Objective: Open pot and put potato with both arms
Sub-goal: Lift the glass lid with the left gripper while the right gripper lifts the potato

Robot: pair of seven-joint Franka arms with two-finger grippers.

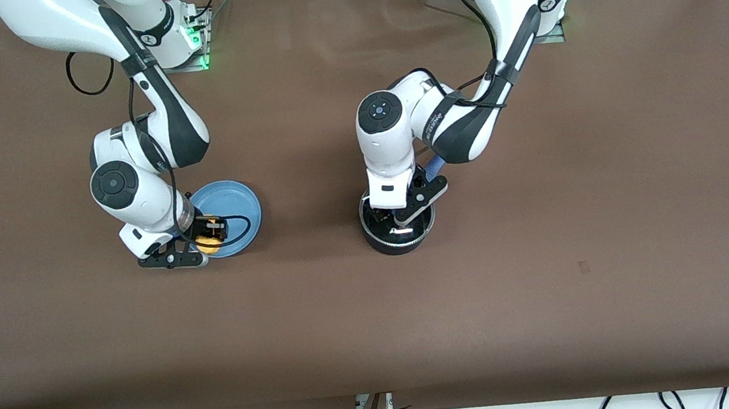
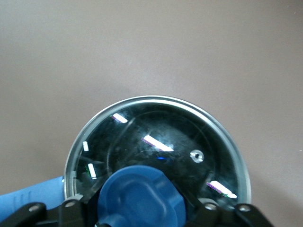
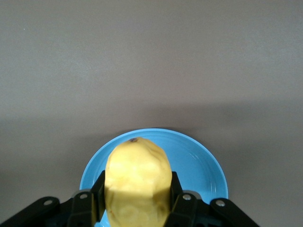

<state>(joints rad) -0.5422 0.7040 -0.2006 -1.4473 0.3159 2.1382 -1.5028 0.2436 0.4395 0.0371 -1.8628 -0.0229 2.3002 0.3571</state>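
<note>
Wide brown table [image 1: 612,239]; two white jointed arms reach down onto it. Left arm's black two-finger gripper [image 1: 406,217] sits on the small round black saucepan [image 1: 402,241] near mid-table, jaws drawn narrow around the blue knob [image 2: 142,196] of its glass lid [image 2: 180,137]; lid looks seated on the rim. Pot's long blue-purple handle [image 1: 435,168] runs away from the front camera, under the wrist, so its long axis lies toward the robots' bases. Flat light-blue plate [image 1: 232,205] lies toward the right arm's end of the table, well apart from the pot. Right arm's black gripper [image 1: 209,240] is over the plate's nearer edge, jaws clamped on the small oval yellow potato [image 3: 137,184]; the potato's long axis runs out along the fingers, its blunt, dark-specked end clear of them. Cannot tell whether it is clear of the plate. Step in hand, as I judge: potato grasped, left jaws still closing on the knob, lid-lift pending. Next move calls for a straight vertical lift of the lid, set aside, then carrying the potato across to the open pot.
</note>
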